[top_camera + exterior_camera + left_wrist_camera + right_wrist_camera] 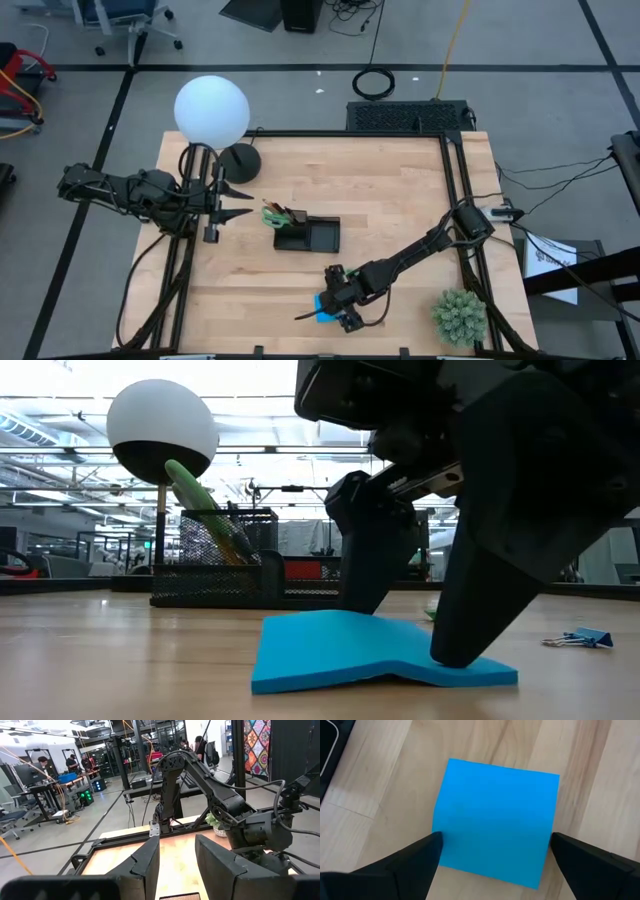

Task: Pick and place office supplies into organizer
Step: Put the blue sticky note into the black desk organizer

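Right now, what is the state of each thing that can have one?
Sticky-note pad: flat on the table, between the right pincer's fingers.
Right pincer: open, astride the pad.
Left pincer: open, empty.
Organizer: upright, scissors standing inside.

The left pincer [177,862] fills the foreground, its two dark fingers [145,865] standing apart with a clear gap between them. Beyond them lies the pale wooden tabletop [175,855], edged by a black frame [125,837]. The right arm [210,785] arches over the tabletop. A small green plant [216,821] sits behind it. People [42,765] stand at benches in the room beyond.
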